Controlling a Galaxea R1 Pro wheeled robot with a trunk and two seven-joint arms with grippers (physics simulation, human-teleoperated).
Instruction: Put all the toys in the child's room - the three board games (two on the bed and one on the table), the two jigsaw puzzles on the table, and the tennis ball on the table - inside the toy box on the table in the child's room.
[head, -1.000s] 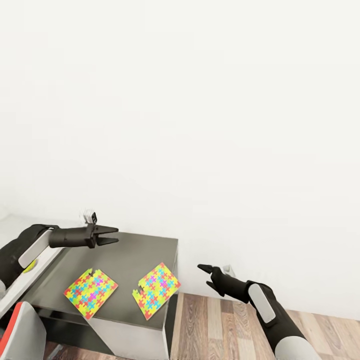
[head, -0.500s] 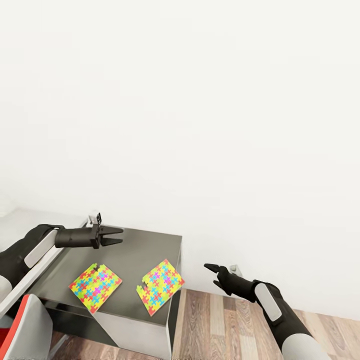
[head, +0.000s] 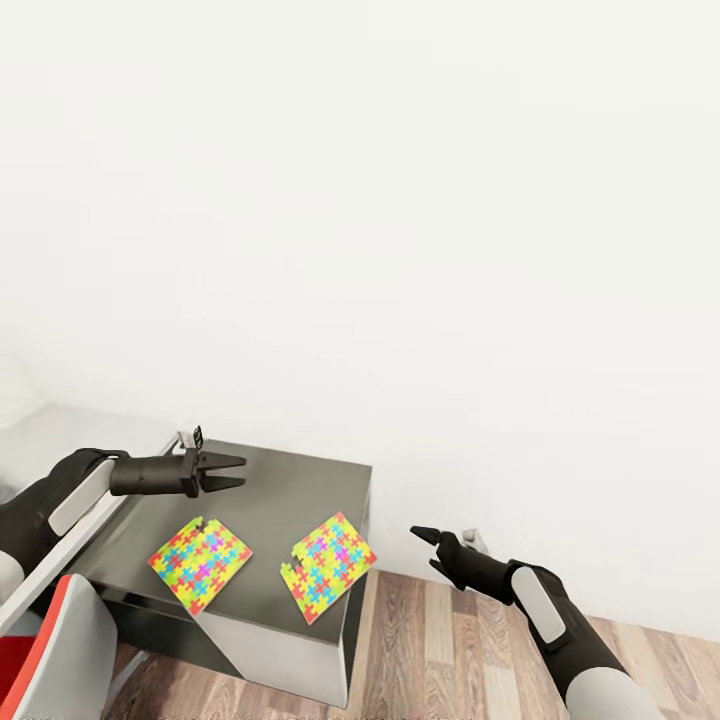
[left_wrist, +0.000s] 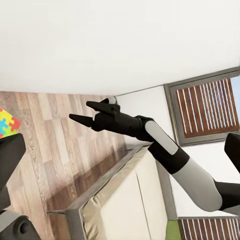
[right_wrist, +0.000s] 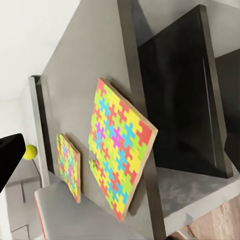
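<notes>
Jigsaw puzzles, both of them, lie flat on the dark counter (head: 300, 480): near-left puzzle (head: 200, 563), right puzzle (head: 328, 565) at the counter's edge, apart from each other. Right claw (head: 428, 547) hangs over the wood floor (head: 440, 650) beside the counter, jaws parted, empty. Left claw (head: 232, 472) hovers above the counter further back, also spread, empty. Tennis ball (right_wrist: 30, 151) sits left of the puzzles. Judging by this, puzzles and ball not yet boxed.

tennis ball (right_wrist: 30, 151) half behind dark pincer finger (right_wrist: 9, 160)
</notes>
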